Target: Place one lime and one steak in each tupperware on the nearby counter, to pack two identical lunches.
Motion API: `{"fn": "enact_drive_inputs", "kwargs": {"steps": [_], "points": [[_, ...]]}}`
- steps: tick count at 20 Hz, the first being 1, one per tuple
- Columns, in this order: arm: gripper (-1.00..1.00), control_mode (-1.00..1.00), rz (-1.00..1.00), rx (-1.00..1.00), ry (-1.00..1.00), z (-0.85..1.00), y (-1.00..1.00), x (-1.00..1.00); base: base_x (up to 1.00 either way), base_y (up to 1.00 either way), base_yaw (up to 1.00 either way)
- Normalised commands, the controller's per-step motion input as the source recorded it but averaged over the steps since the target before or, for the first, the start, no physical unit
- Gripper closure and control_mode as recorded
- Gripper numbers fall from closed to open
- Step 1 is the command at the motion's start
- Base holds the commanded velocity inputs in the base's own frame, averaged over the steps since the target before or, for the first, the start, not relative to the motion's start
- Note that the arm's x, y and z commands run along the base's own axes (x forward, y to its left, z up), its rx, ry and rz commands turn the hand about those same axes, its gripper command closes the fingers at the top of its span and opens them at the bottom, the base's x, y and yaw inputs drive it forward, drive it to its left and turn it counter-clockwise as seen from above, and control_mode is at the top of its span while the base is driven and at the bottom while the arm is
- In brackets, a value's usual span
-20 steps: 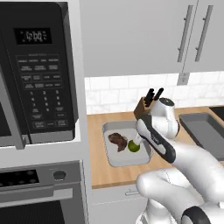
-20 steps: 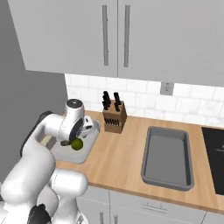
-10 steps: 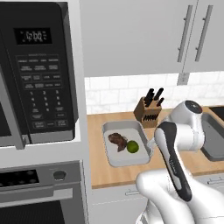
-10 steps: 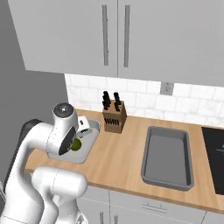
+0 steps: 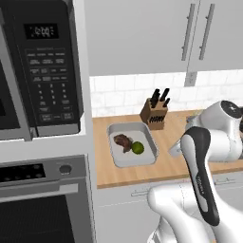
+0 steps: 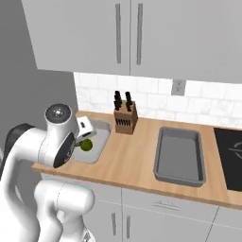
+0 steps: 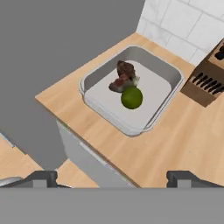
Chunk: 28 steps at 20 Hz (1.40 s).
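Spread wide with nothing between its fingers, the gripper (image 7: 113,178) hangs above the front edge of the counter (image 7: 183,135), its two dark tips at the bottom of the hand view, well apart from one another and clear of everything on the worktop. Just past them sits a grey tupperware (image 7: 101,106) near the counter's left end, holding a dark brown lumpy steak (image 7: 124,75) with a green lime (image 7: 131,97) touching its near side; the left base view shows the same tray (image 5: 122,158) with steak (image 5: 123,141) and lime (image 5: 137,148) side by side in it. From the right base view, the lime (image 6: 86,145) shows just beyond the hand. Behind the tray, a wooden knife block (image 5: 154,114) with black handles stands against the white tiled wall. Further right along the counter lies a second tupperware (image 6: 163,170), bare inside, and beyond it the black stovetop (image 6: 231,156).
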Motion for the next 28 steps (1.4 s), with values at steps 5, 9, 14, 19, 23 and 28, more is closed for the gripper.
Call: {"fn": "enact_drive_inputs", "kwargs": {"steps": [5,9,14,19,23,28], "points": [[-1.00,1.00,0.00,0.00,0.00,0.00,0.00,0.00,-1.00,0.00,-0.04],[-1.00,1.00,0.00,0.00,0.00,0.00,0.00,0.00,-1.00,0.13,0.00],[-1.00,1.00,0.00,0.00,0.00,0.00,0.00,0.00,-1.00,0.84,0.01],[-1.00,1.00,0.00,0.00,0.00,0.00,0.00,0.00,-0.70,1.00,0.06],[-1.00,1.00,0.00,0.00,0.00,0.00,0.00,0.00,-0.04,1.00,0.16],[-1.00,1.00,0.00,0.00,0.00,0.00,0.00,0.00,0.00,1.00,0.28]]}}
